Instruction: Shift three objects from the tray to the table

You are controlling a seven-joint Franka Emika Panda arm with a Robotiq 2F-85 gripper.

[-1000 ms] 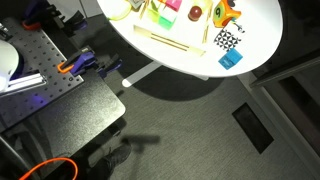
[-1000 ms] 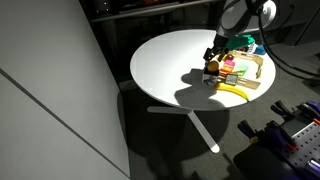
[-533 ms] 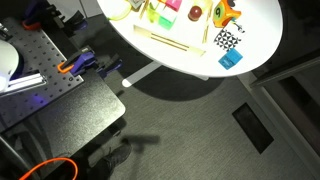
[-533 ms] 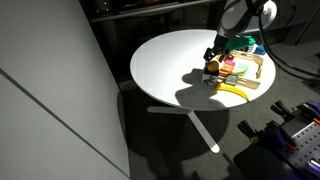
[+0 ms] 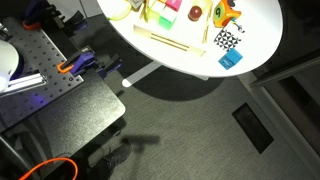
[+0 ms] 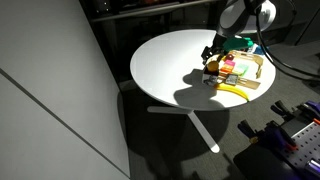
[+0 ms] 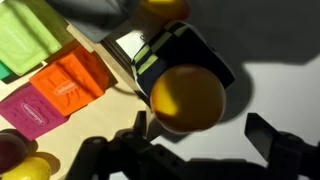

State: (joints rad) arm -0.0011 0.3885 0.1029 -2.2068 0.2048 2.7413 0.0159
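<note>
The gripper (image 7: 190,155) hangs over the table (image 6: 170,65) just beside the tray (image 5: 175,42), jaws wide apart and gripping nothing; below it a yellow ball (image 7: 188,98) rests on a dark block (image 7: 195,50) outside the rim; a green piece (image 7: 25,40), an orange-red piece (image 7: 65,85) and a pink piece (image 7: 35,115) lie in the tray; 1 of 3 transfers seems done; next, the arm should rise, cross the rim and close on another piece.
</note>
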